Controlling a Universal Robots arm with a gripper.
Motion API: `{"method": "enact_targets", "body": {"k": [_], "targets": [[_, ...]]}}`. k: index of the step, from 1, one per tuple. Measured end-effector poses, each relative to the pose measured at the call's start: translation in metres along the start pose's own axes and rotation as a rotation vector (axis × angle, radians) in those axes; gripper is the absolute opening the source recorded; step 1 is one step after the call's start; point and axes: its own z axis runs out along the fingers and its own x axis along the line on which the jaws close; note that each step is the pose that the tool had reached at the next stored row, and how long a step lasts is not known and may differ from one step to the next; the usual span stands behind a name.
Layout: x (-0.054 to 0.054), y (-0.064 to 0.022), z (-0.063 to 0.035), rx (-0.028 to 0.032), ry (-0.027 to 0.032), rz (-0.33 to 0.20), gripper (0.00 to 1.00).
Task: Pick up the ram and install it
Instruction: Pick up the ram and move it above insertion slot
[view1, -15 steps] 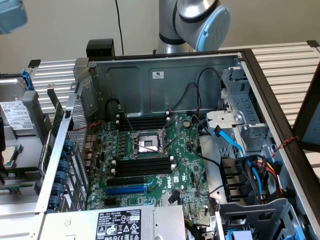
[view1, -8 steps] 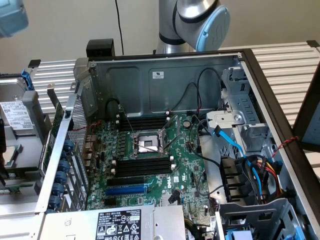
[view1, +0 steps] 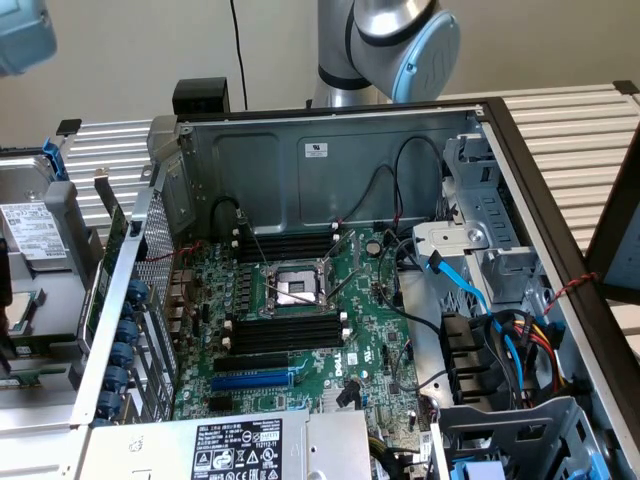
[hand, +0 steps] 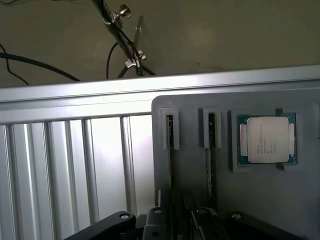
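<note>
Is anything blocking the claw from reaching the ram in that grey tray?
Nothing visible. In the wrist view the claw hangs just over the tray, where two ram sticks stand on edge in open slots, no cable or cover across them. The chip lies off to one side.

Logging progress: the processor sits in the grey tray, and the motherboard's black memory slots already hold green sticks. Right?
Not quite. The exterior view shows the black memory slots empty. The processor does sit in the grey tray.
</note>
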Motion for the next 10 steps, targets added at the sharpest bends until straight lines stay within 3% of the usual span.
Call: {"method": "enact_targets", "body": {"k": [10], "targets": [[0.001, 0.0, 0.0058, 0.0003, -0.0002, 0.0, 0.24]]}}
